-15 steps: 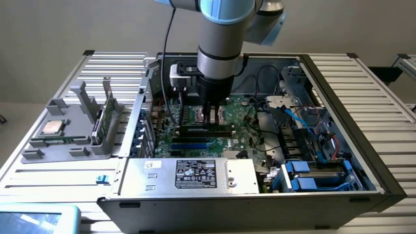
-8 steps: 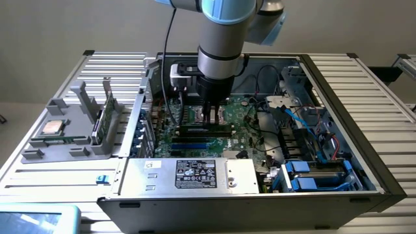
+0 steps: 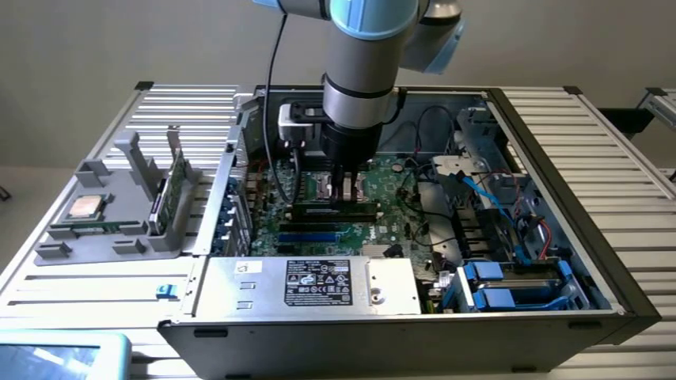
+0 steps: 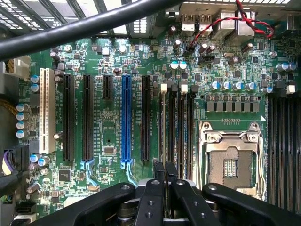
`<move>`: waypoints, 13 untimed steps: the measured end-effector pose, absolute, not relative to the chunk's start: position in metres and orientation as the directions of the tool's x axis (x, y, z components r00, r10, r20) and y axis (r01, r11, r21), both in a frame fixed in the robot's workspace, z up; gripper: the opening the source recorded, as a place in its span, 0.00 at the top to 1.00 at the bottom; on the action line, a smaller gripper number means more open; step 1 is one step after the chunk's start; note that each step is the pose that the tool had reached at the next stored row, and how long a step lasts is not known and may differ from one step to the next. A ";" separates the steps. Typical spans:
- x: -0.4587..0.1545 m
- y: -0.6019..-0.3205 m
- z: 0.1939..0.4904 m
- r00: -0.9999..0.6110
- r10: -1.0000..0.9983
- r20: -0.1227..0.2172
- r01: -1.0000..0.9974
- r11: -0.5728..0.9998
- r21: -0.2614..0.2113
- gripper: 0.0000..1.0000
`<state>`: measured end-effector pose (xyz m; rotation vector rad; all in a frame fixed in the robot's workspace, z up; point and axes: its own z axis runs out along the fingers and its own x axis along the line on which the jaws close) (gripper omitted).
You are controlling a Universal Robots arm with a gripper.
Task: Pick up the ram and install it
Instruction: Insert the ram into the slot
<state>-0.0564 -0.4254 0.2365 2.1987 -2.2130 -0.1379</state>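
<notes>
The ram (image 3: 95, 228), a narrow green stick, is upright in my gripper at the memory slots. My gripper (image 3: 347, 198) is closed on it, reaching down inside the open computer case over the motherboard (image 3: 396, 229). In the wrist view my gripper (image 4: 165, 172) hangs above the lower ends of the black memory slots (image 4: 176, 122), beside the bare processor socket (image 4: 230, 160). The fingers (image 4: 159, 170) stand close together and I see the ram held between them.
The grey tray at the exterior view's left holds a square silver processor (image 3: 85, 207) and an upright green card (image 3: 167, 194) with a metal bracket. Inside the case are a power supply box (image 3: 306, 281), blue drive bays (image 3: 507, 289) and loose cables (image 3: 476, 190). A thick black cable (image 4: 84, 26) crosses above the board.
</notes>
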 end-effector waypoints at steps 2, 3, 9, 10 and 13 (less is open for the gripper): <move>-0.056 -0.425 0.236 -0.010 -0.999 -0.049 -0.997 0.006 0.076 0.89; -0.056 -0.425 0.236 -0.011 -0.999 -0.049 -0.997 0.007 0.076 0.89; -0.056 -0.425 0.236 -0.014 -0.999 -0.049 -0.997 0.010 0.076 0.89; -0.056 -0.425 0.236 -0.015 -0.999 -0.049 -0.997 0.011 0.076 0.89; -0.056 -0.425 0.236 -0.015 -0.999 -0.049 -0.997 0.012 0.076 0.89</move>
